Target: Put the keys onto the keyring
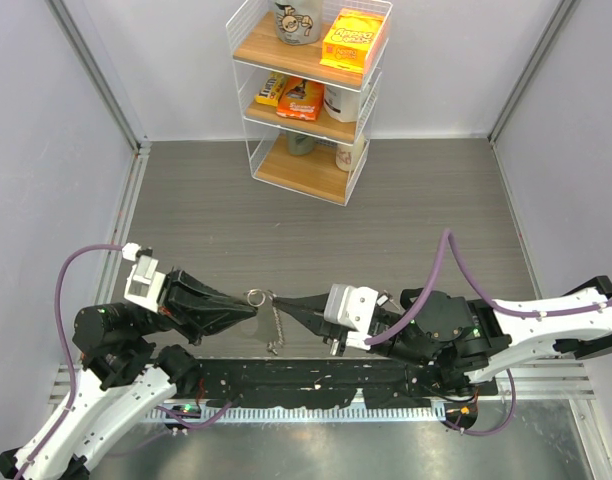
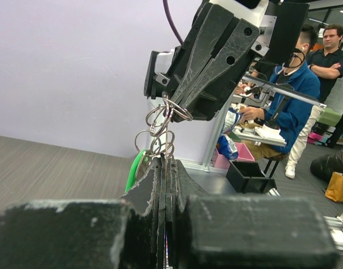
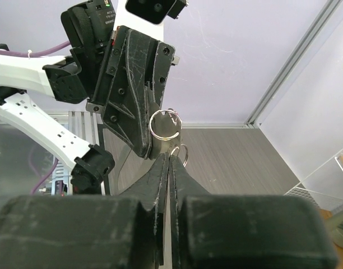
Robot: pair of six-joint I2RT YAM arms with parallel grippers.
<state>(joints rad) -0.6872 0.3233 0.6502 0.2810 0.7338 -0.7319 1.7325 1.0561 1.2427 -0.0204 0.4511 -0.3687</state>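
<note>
The keyring (image 1: 275, 328) hangs between my two grippers above the table's near middle, its chain dangling down. My left gripper (image 1: 254, 304) is shut on it; in the left wrist view a thin metal part runs between the pressed fingers (image 2: 165, 162), with the green piece (image 2: 134, 171) beside the left finger and wire rings (image 2: 160, 120) just beyond. My right gripper (image 1: 284, 302) faces it tip to tip, shut, pinching a small ring (image 3: 181, 153) at its tips (image 3: 170, 156). A larger ring (image 3: 165, 124) stands above. I cannot make out the keys in any view.
A white wire shelf (image 1: 306, 90) with boxes and mugs stands at the back of the table. Grey walls close in the left and right sides. A perforated black rail (image 1: 316, 385) runs along the near edge by the arm bases.
</note>
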